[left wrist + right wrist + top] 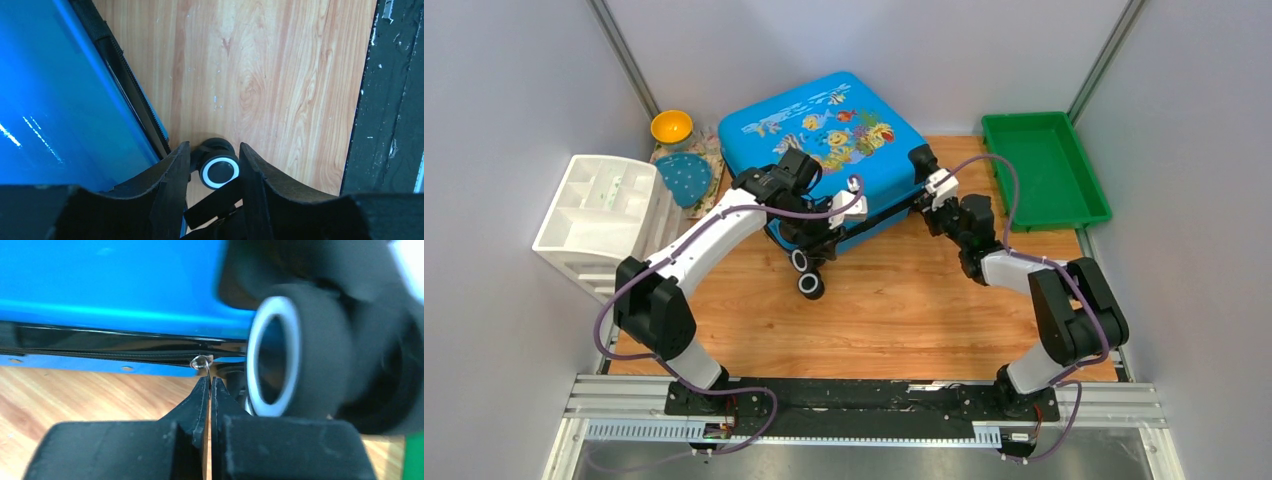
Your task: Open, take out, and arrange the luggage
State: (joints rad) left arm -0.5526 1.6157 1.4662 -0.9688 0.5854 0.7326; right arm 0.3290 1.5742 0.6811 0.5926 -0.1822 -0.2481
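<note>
Luggage, large glossy bright-blue hard-shell suitcase: stiff, slick, likely heavy | right gripper pinched shut on metal zipper pull, the sensible hold | left gripper half-open astride black wheel

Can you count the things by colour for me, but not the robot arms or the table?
Blue: 2, the suitcase and a dotted piece
Green: 1, the tray
White: 1, the organiser
Yellow: 1, the bowl
Flowery: 1, the cloth
Total: 6
</note>
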